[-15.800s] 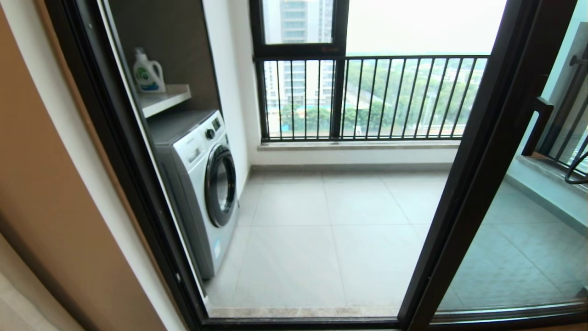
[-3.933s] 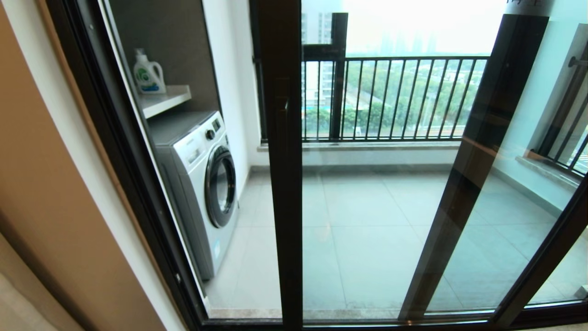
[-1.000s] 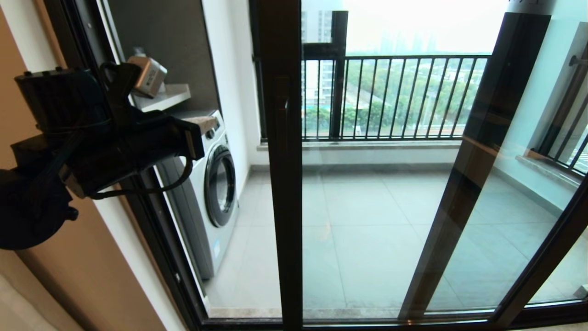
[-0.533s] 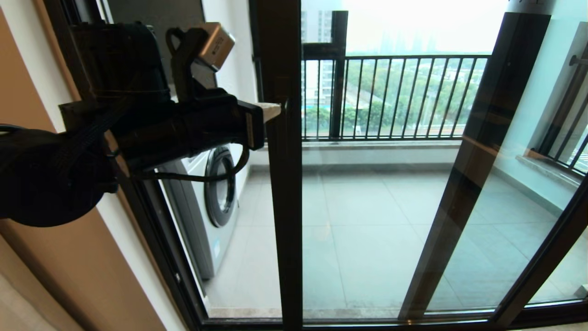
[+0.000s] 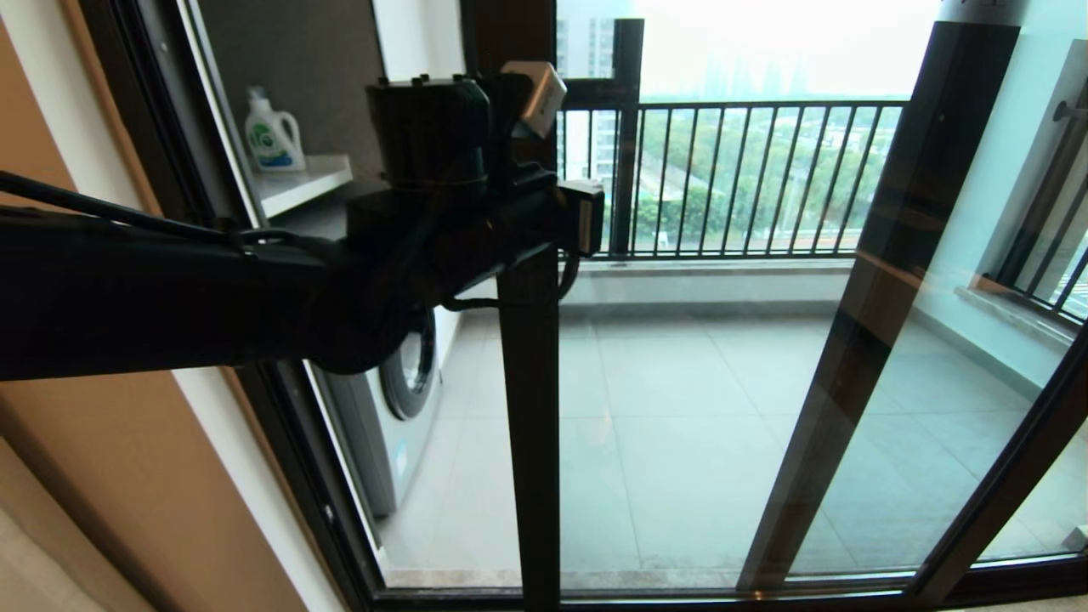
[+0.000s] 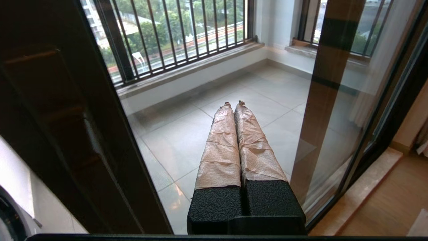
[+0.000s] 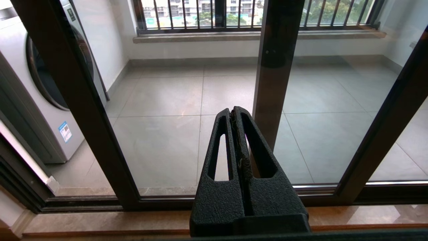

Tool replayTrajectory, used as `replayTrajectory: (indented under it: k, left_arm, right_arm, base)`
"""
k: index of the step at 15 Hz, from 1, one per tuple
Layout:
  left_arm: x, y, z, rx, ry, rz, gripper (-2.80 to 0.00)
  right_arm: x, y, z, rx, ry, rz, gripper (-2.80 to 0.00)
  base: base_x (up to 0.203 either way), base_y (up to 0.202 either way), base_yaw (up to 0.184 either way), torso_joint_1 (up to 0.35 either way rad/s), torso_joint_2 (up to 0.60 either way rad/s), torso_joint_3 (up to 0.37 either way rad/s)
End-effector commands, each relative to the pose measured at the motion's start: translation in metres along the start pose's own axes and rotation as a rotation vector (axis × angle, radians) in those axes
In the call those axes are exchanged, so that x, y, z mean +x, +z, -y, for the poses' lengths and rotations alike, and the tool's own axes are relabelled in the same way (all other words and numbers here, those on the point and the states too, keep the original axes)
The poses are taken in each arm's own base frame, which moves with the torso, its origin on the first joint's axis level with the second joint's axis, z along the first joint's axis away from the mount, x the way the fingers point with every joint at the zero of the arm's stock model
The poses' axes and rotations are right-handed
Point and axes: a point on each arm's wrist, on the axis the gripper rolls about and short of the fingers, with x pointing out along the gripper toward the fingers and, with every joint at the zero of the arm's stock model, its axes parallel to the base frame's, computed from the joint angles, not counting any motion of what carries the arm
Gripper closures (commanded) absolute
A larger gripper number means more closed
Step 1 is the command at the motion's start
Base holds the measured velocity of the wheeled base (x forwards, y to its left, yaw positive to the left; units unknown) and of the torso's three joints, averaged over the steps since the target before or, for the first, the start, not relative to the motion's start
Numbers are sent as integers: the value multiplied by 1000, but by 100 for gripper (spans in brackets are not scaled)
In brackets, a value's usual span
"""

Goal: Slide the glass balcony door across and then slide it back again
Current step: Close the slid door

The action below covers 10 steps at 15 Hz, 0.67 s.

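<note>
The glass balcony door (image 5: 531, 425) stands partly across the opening. Its dark leading upright is near the middle of the head view, with clear glass (image 5: 680, 382) to its right. My left arm (image 5: 255, 289) reaches in from the left and crosses that upright at about handle height, hiding the handle. My left gripper (image 6: 233, 103) is shut and holds nothing. Its tape-wrapped fingers (image 6: 220, 144) point at the glass just right of the upright (image 6: 67, 134). My right gripper (image 7: 234, 112) is shut and empty, low before the door's bottom rail, out of the head view.
A white washing machine (image 5: 399, 382) stands in the gap left of the door, under a shelf (image 5: 306, 183) with a detergent bottle (image 5: 272, 136). A black-barred railing (image 5: 731, 178) closes the balcony. Another dark upright (image 5: 858, 340) slants at the right. A tan wall (image 5: 102, 476) is at the left.
My left arm has swung in from the left and risen, and its gripper now lies across the door's leading upright. The door stands where it was a second ago.
</note>
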Motion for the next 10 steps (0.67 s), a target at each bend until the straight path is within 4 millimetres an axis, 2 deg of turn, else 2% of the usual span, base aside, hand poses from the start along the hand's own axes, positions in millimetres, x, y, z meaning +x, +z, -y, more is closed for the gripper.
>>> replayTrajectory:
  k: [1, 4, 8, 10]
  left_arm:
    - [19, -27, 11, -1, -10, -31, 0]
    - [25, -37, 13, 19, 49, -47, 0]
    - [26, -34, 10, 50, 122, -40, 0]
    - [34, -34, 4, 92, 162, -28, 0]
  right_arm:
    - [1, -3, 0, 1, 1, -12, 0]
    - [1, -3, 0, 19, -15, -12, 0]
    - [1, -3, 0, 27, -21, -11, 0]
    - [1, -3, 0, 27, -21, -11, 0]
  base:
    - [0, 0, 0, 0, 0, 0]
    - [0, 0, 0, 0, 0, 0]
    - [0, 0, 0, 0, 0, 0]
    - [0, 0, 0, 0, 0, 0]
